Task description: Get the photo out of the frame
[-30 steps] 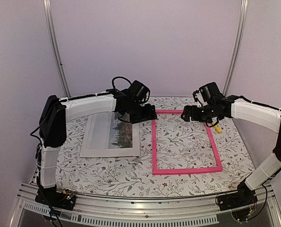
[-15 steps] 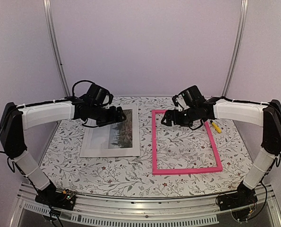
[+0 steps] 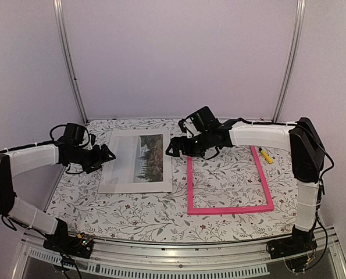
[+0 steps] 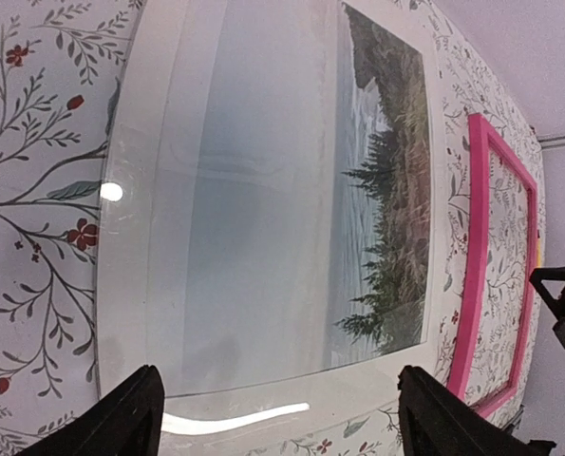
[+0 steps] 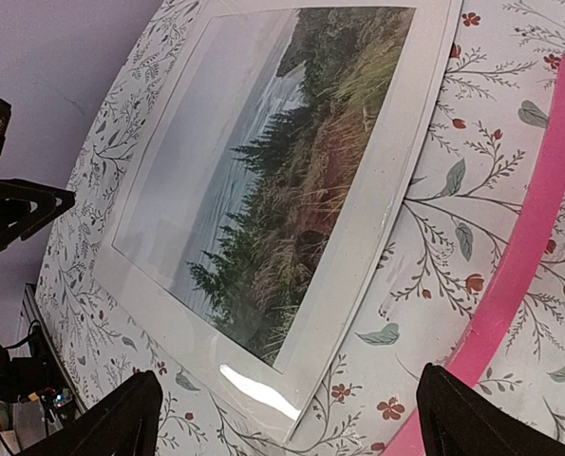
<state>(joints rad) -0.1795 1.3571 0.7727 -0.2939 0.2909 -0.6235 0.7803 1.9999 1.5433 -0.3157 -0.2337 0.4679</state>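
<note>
Fingers (image 4: 121, 427) of the left gripper (image 3: 107, 154) stand wide apart and hold nothing, just off the left edge of the photo (image 3: 139, 161). The right gripper (image 3: 174, 147) is likewise spread and empty, over the gap between photo and frame (image 3: 190, 180). The photo lies flat on the floral table (image 3: 132, 218), left of the pink frame and apart from it.

From high behind the near edge, looks down over the whole worktop (image 3: 132, 215). From each wrist, peers close across it from opposite sides. Shares photo (image 3: 139, 163) and frame (image 3: 228, 209) in all three.
</note>
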